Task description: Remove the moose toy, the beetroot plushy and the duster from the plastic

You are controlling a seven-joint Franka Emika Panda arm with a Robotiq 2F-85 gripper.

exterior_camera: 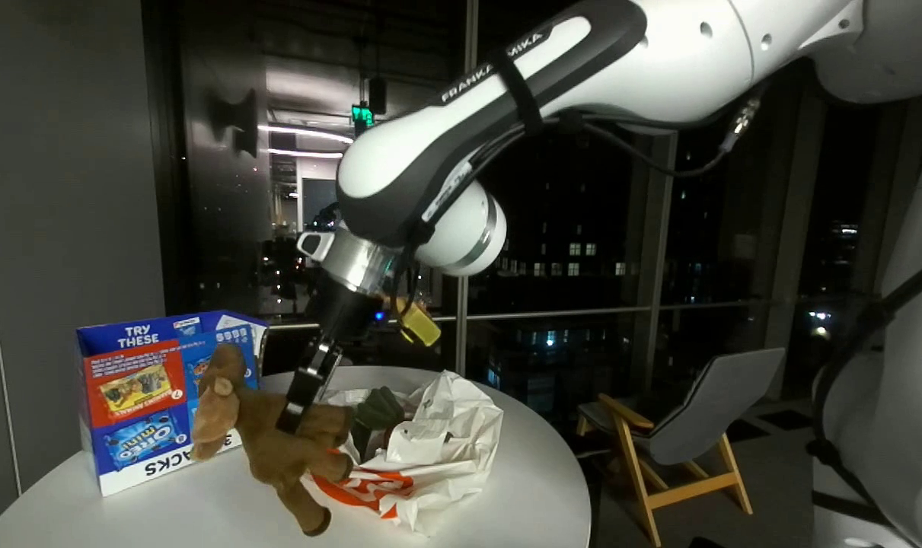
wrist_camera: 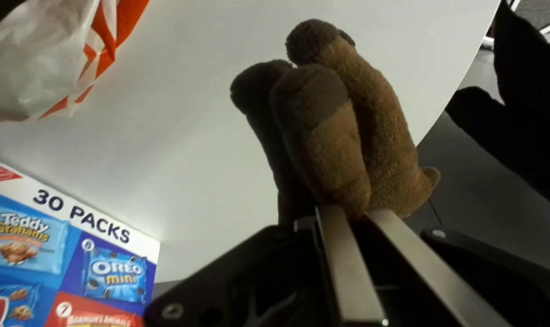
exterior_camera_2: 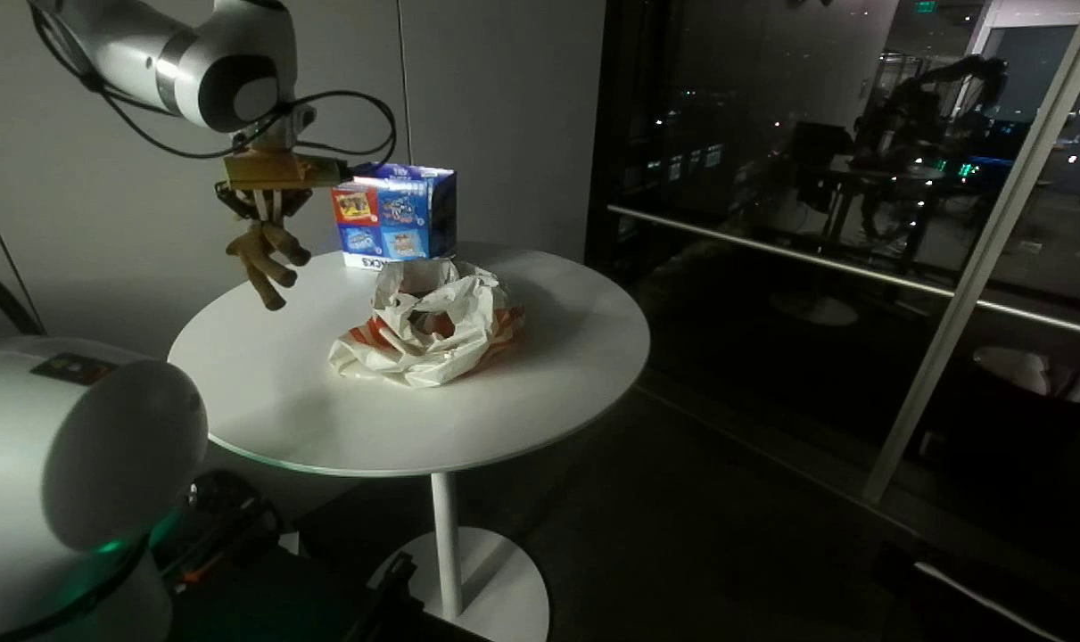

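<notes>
The tool (wrist_camera: 356,214) is drawn narrow, its two fingers (wrist_camera: 349,268) pinching the moose toy (exterior_camera_2: 254,247) by the body. The toy hangs raised above the round tabletop (exterior_camera_2: 557,401), near the left edge in an exterior view, its legs pointing downward. It is tilted: in an exterior view the head (exterior_camera: 215,411) lies to one side of the fingers while the legs splay out on the other. In the wrist view the dark-tipped feet show against the white surface, and the tabletop's edge runs past them on the right. The plastic bag (exterior_camera_2: 428,367), white with orange-red print, lies crumpled around the middle of the tabletop, a little toward the far edge in an exterior view, and well apart from the toy. Its mouth gapes, and in an exterior view a dark green thing (exterior_camera: 379,409) shows there; what it is I cannot tell. The snack box (exterior_camera_2: 397,223) stands upright by the far edge, beyond the bag, with "30 PACKS" and "OREO mini" legible on it in the wrist view. The robot arm (exterior_camera: 681,68) reaches in above the tabletop, a yellow block (exterior_camera_2: 281,171) fixed near its wrist, just above the tool. A pedestal (exterior_camera_2: 448,553) carries the tabletop from beneath. Past the right edge, in an exterior view, a grey chair (exterior_camera: 704,411) with a wooden frame stands in front of tall windows (exterior_camera: 567,221), dark but for scattered lights.
</notes>
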